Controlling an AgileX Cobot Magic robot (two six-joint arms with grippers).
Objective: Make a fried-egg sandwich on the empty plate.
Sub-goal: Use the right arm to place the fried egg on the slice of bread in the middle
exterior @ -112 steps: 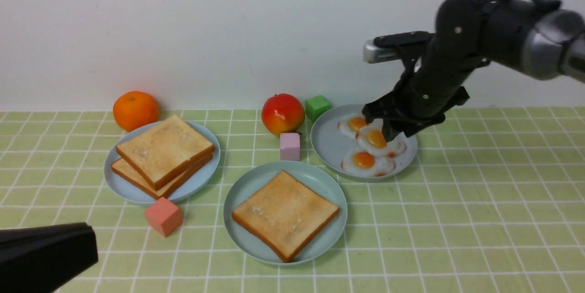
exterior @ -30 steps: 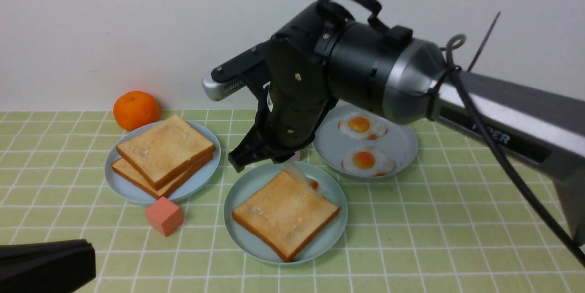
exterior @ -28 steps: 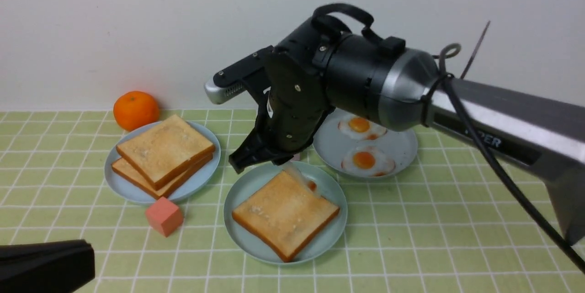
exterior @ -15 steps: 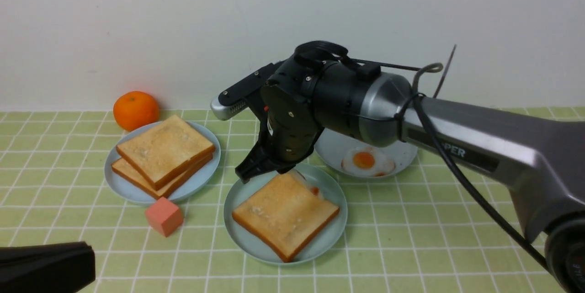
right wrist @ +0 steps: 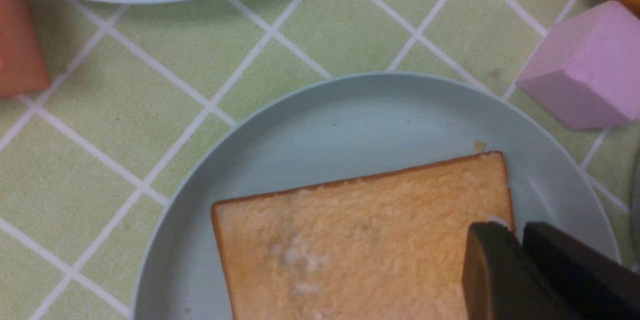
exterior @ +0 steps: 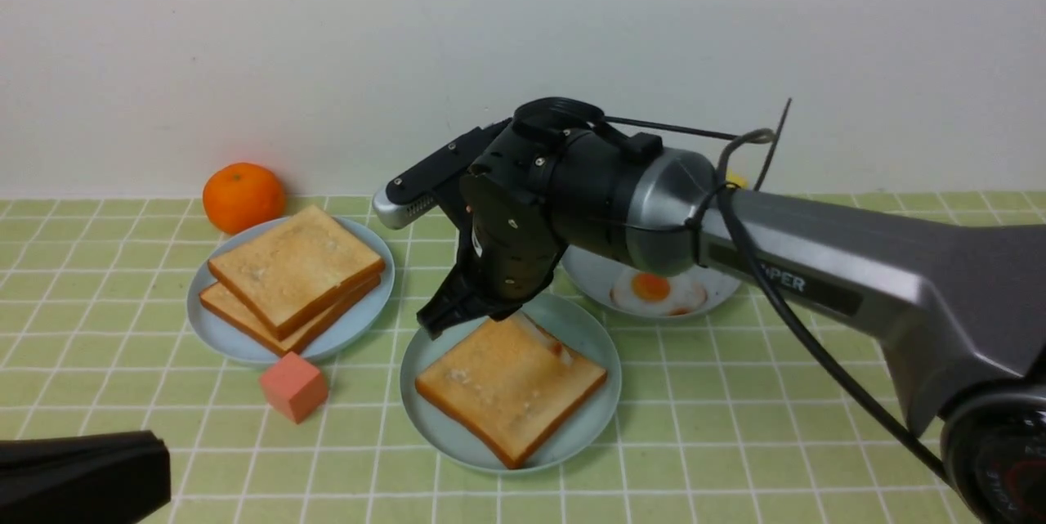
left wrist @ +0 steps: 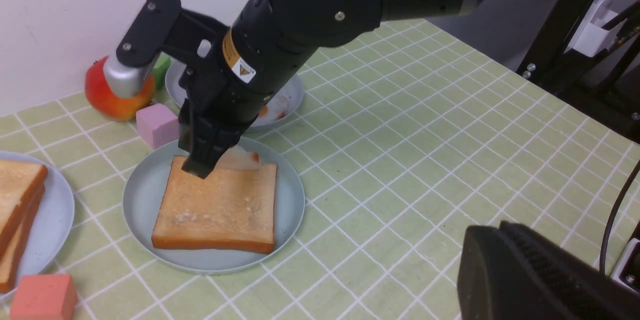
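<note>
A golden toast slice (exterior: 507,381) lies on the pale mint plate (exterior: 425,418) at the front centre. My right gripper (exterior: 474,313) hangs over the toast's far corner, shut on a white fried egg (exterior: 543,336) whose free edge touches the toast. The left wrist view shows the toast (left wrist: 215,210), the plate (left wrist: 145,195), the egg (left wrist: 240,160) and the right gripper (left wrist: 200,165). The right wrist view shows the toast (right wrist: 350,240), the plate (right wrist: 325,130) and the right gripper (right wrist: 520,240) with its jaws nearly together. My left gripper (exterior: 122,467) rests shut and empty at the front left.
Two stacked toasts (exterior: 294,275) lie on a light-blue plate (exterior: 229,340) at the left. A greyish-blue plate (exterior: 719,283) behind holds an egg (exterior: 654,288). Around stand an orange (exterior: 243,197), a salmon cube (exterior: 292,387), a pink cube (left wrist: 157,125), an apple (left wrist: 107,100) and a green cube (left wrist: 161,68).
My right gripper took one egg off the greyish-blue plate, carried it left over the mint plate and has come down to the toast's far corner. The left arm has sunk slightly.
</note>
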